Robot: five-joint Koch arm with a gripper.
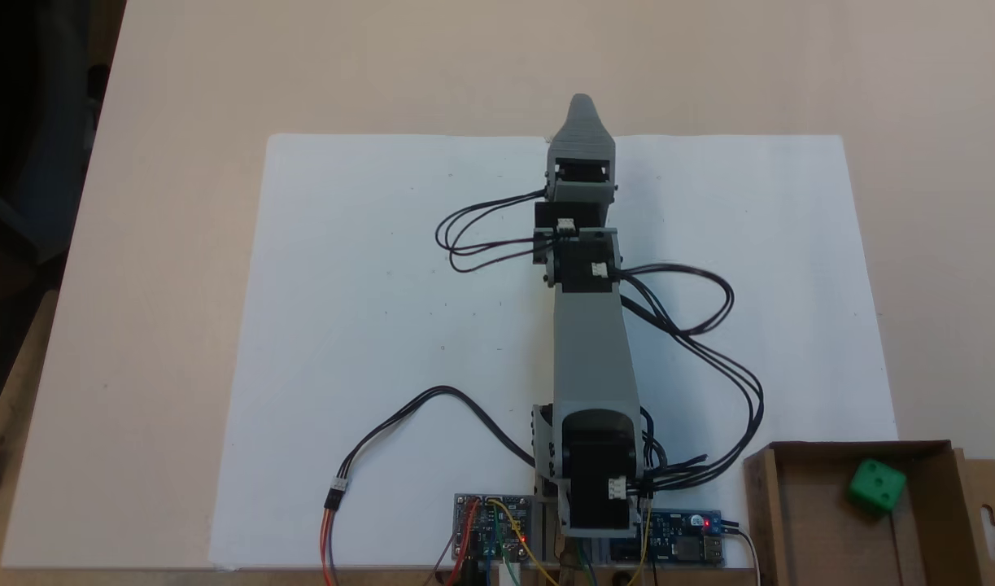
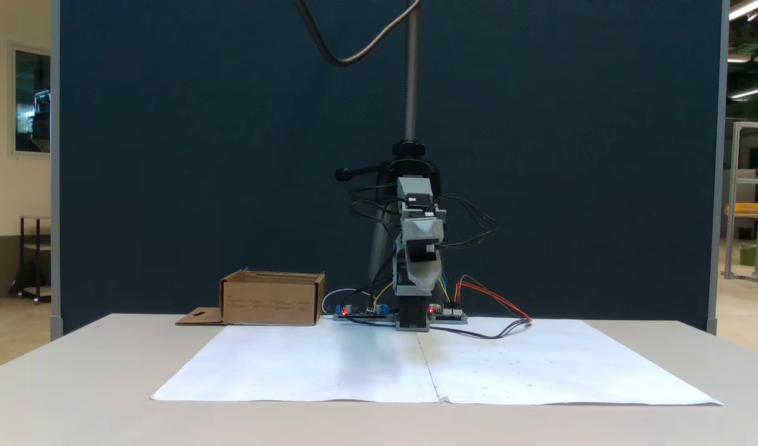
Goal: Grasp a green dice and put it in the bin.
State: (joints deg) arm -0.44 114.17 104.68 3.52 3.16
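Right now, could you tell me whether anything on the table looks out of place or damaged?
Nothing stands out. The green dice lies inside the cardboard box, the white paper lies flat, and the gripper carries nothing.

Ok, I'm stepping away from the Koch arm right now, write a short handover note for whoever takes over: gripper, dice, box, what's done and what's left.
Gripper: stretched out over the white paper, holding nothing; the jaws lie one behind the other, so open or shut cannot be told.
Green dice: already lying inside the bin, toward its far right corner in the top-down fixed view.
Bin: on the table beside the arm's base, its side flap lying flat.
Done: the dice is in the bin.
Left: nothing for this dice; probably just bring the arm back to rest.
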